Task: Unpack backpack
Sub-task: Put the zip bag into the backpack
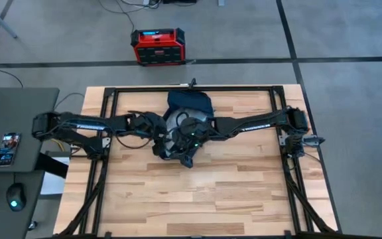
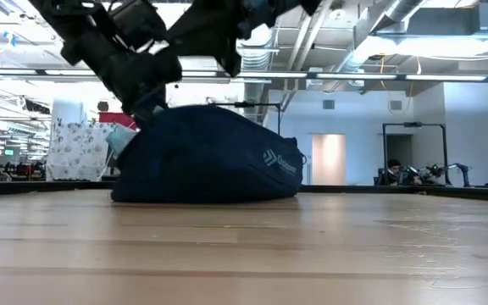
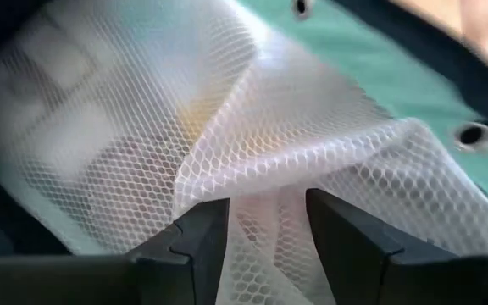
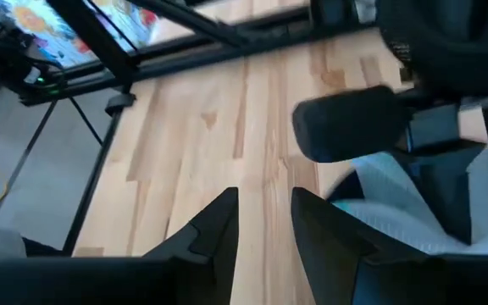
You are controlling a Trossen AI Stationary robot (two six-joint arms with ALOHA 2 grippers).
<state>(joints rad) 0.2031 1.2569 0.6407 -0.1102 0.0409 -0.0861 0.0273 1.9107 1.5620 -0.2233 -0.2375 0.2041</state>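
The dark navy backpack (image 1: 190, 103) lies on the table's far middle, logo side (image 2: 280, 161) showing in the low view. Its opening faces the table's near side, with pale teal lining (image 3: 371, 59) showing. My left gripper (image 3: 265, 212) reaches into that opening (image 1: 171, 136) and is open over white mesh (image 3: 227, 110). My right gripper (image 4: 265, 199) hovers close beside it at the opening's near side (image 1: 186, 151). Its fingers are nearly together, with nothing between them and bare wood below. My left gripper holds its two fingers apart at a fold of the white mesh (image 3: 265, 233), inside the backpack's opening. The mesh lies in creases over the teal lining. Whether it is a pocket or a loose bag, I cannot tell.
A red-black box (image 1: 158, 46) stands on the floor beyond the far edge. Black frame rails (image 1: 111, 96) border the table. A side desk at the left holds a phone (image 1: 6, 149) and a mouse (image 1: 16, 197). The near half of the wooden table (image 1: 191, 199) is bare.
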